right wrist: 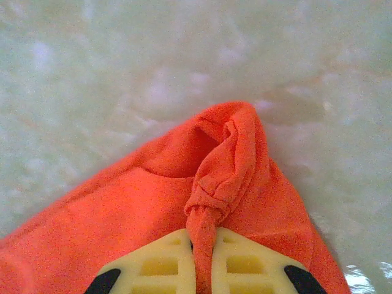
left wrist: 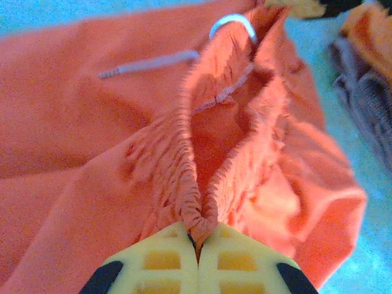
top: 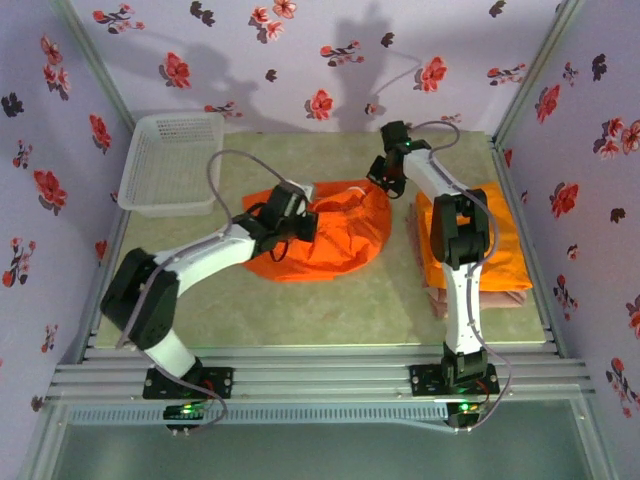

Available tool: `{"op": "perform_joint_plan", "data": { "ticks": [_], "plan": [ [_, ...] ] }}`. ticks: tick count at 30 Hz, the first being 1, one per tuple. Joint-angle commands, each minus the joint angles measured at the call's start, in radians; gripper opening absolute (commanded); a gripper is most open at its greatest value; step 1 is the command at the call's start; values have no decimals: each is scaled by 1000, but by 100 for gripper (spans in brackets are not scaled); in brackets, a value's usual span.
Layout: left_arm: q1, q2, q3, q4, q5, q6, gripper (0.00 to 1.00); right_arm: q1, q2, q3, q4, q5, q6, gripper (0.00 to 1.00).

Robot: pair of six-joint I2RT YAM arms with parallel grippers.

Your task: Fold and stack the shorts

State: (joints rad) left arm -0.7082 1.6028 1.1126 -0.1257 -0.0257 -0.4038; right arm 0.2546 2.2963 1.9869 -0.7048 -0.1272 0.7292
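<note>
We judge the bright orange fabric shorts (top: 340, 245) soft and limp. Left jaws pinch the gathered elastic waistband (left wrist: 184, 171), right jaws a bunched corner (right wrist: 226, 153); thick edges should hold best.

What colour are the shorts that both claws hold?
Bright orange shorts, best in the left wrist view.

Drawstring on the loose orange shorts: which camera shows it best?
Left wrist: the white drawstring lies across the shorts, looping at the waistband. From the top it is too small to tell; the right wrist shows a pinched corner instead.
</note>
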Motion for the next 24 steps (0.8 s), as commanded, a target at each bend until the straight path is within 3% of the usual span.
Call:
{"op": "perform_joint_plan", "data": {
  "ticks": [1, 10, 14, 19, 24],
  "plan": [
    [43, -148, 38, -64, -52, 82, 0, -5, 6, 114, 50, -73, -2, 0],
    [62, -428, 310, -278, -91, 326, 0, 24, 75, 484, 270, -309, 46, 0],
    [18, -479, 465, -366, -84, 420, 0, 54, 138, 707, 366, -394, 106, 0],
    [-185, -466, 577, -390, -143, 517, 0, 49, 130, 769, 544, -454, 183, 0],
    [-424, -353, 522, -278, -241, 566, 0, 15, 91, 770, 430, -468, 68, 0]
  ]
}}
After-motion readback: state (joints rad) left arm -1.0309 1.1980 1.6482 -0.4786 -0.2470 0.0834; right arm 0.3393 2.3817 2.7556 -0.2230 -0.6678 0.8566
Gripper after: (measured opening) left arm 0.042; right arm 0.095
